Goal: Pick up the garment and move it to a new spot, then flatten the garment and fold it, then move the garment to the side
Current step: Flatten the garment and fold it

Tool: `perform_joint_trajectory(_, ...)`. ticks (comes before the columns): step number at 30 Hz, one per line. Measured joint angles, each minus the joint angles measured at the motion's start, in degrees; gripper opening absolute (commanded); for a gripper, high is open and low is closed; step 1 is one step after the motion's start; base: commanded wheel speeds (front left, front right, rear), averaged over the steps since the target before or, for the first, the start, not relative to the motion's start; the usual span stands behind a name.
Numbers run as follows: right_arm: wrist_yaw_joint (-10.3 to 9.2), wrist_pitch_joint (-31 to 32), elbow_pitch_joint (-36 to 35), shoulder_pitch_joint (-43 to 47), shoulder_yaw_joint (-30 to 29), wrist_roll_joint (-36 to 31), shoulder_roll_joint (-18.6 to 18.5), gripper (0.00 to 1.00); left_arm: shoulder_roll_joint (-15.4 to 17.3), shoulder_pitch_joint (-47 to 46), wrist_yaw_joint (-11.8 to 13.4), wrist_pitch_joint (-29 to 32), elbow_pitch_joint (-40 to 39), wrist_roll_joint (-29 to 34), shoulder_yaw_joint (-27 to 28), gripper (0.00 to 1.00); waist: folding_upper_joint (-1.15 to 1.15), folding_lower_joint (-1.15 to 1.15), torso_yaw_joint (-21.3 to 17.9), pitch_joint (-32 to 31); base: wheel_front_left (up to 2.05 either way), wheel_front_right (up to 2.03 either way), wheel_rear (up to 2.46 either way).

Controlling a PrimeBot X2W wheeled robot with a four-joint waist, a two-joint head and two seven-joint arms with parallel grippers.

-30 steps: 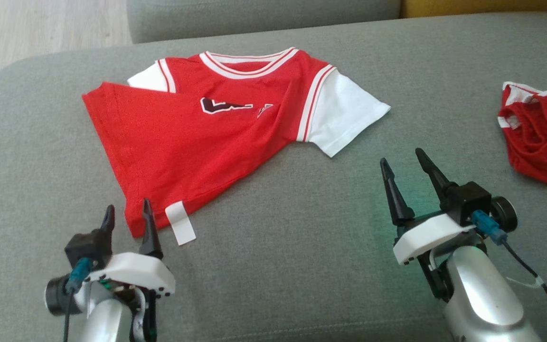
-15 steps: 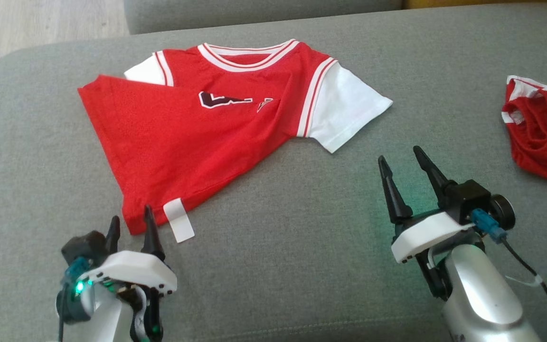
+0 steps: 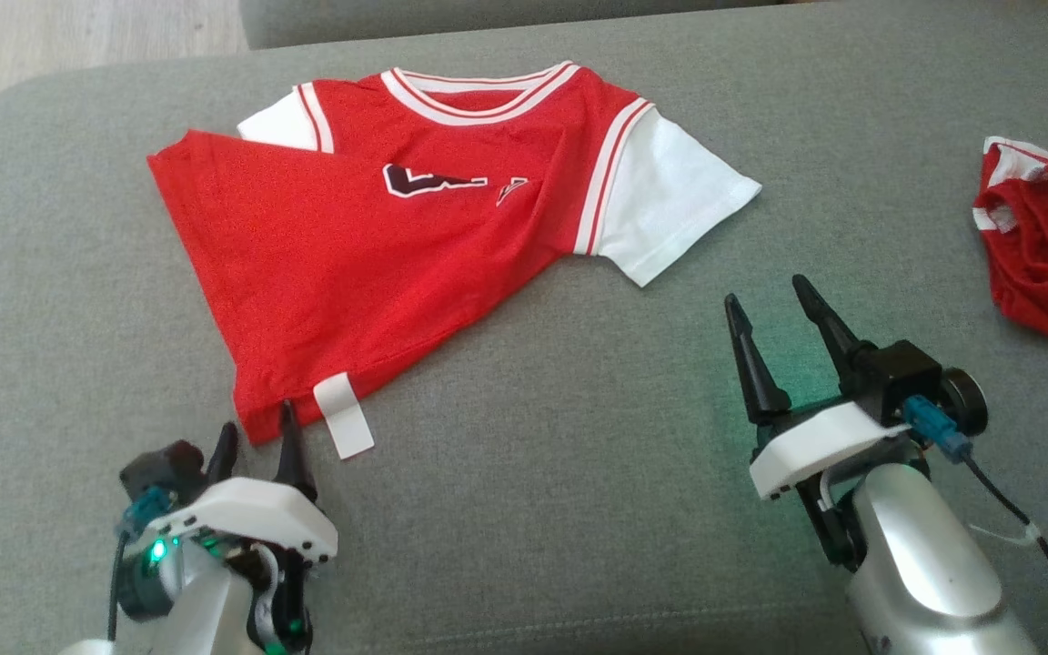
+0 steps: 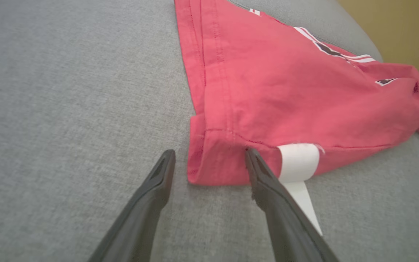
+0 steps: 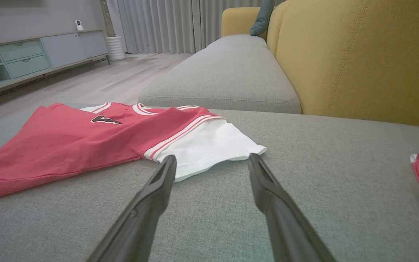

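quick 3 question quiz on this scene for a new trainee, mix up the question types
1. True or false: the right gripper is shut on the shirt's white sleeve.
2. Which part of the red shirt lies nearest the left gripper? A) the collar B) the bottom corner beside the white label C) the chest logo
3. Fill in: a second, crumpled red garment lies on the robot's far ____.

Key: 1 false: its jaws stand open, apart from the sleeve. 2 B. 3 right.
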Motion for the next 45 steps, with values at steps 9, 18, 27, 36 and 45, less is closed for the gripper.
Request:
perform_joint_trajectory(9,0.0,0.0,-0.2,-1.2,-0.2,0.0,0.0,1.0,0.0,-0.9,-1.0,0.0,-1.0,0.0,0.3,1.0,0.0,0.0,-0.1,0.9,0.0,0.0,0.0)
perform_joint_trajectory(18,0.0,0.0,2.1,-4.5,-2.0,-1.7,0.0,1.0,0.1,-3.8,-1.8,-0.1,2.0,-1.3,-0.7,0.58,0.0,0.01,0.2,3.3,0.0,0.0,0.0)
perform_joint_trajectory(27,0.0,0.0,11.4,-12.3,-7.8,-5.3,-0.1,1.0,0.1,-7.2,-2.4,-0.3,2.3,-1.5,-4.6,0.0,0.0,0.01,2.7,6.5,0.0,0.0,0.0)
perform_joint_trajectory(36,0.0,0.0,20.8,-20.8,-13.5,-8.3,-2.6,1.0,0.1,-8.2,-2.5,-0.5,-0.5,-1.5,-9.6,0.0,0.0,0.01,7.1,9.3,0.0,0.0,0.0)
perform_joint_trajectory(45,0.0,2.0,30.1,-27.5,-21.5,-14.6,-5.6,0.44,0.0,-10.3,-3.5,-0.6,-2.8,-2.5,-14.1,0.0,0.0,0.01,11.6,13.0,0.0,0.0,0.0)
